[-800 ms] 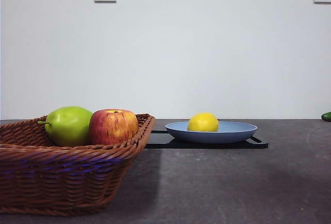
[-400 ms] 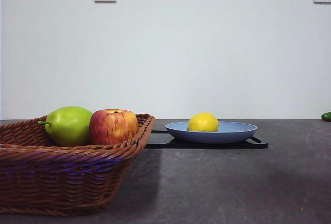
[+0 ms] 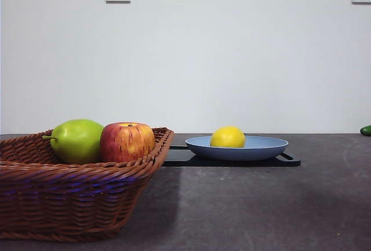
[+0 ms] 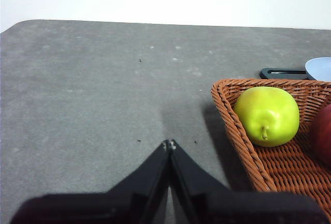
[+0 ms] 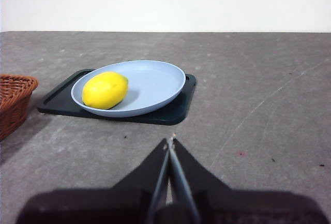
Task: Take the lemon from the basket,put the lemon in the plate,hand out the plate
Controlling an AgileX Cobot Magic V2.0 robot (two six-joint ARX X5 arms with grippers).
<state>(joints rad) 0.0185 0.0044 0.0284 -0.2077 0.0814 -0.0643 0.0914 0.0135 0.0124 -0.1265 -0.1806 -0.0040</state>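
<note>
Lemon already out of the basket and lying in the plate, toward the basket-side edge, clear to see from the right wrist too. Plate sitting on a black tray on the table. So, two steps of three look done; only the handing out of the plate left. Pear and apple side by side in the basket, touching. Right gripper facing the plate across a stretch of bare table, jaws pressed together, holding nothing. Left gripper beside the basket's outer wall, jaws likewise together, empty. Neither touching the plate. Judging by position, right gripper the better placed for the plate, needing to part its jaws before taking the rim.
</note>
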